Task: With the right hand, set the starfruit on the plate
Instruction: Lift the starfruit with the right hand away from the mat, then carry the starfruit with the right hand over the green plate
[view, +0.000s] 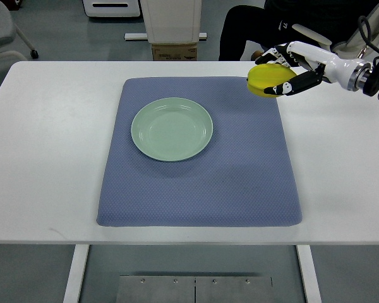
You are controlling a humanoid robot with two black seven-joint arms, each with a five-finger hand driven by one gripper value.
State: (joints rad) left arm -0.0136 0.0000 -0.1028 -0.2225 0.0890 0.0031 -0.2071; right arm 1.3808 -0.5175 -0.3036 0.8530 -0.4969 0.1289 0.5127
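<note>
A: What has the right hand (289, 71) got?

B: The yellow starfruit (270, 81). The black-tipped fingers (298, 84) are curled around it from above and below, and the white arm comes in from the right edge of the picture. The fruit is at the far right corner of the mat, over its edge; I cannot tell whether it touches the cloth or is held clear of it.

A: And the plate?

B: The plate (172, 129) is pale green, round and shallow. It holds nothing. It lies on the left-of-centre part of the mat, well apart from the starfruit and the hand.

A: What is under it?

B: A blue-grey mat (240, 183) with a fine dotted weave, rounded at the corners, spread over the middle of a white counter (44, 164). The mat carries only the plate.

A: The room beyond?

B: Past the far edge of the counter stands a white column (171, 20) with a cardboard box (174, 52) at its foot, on a grey floor. A person in dark clothes (246, 31) sits behind the far right side. At the far left, part of a grey chair on castors (6, 28) shows. Below the near edge there is a metal plate (194, 289) with screws.
</note>
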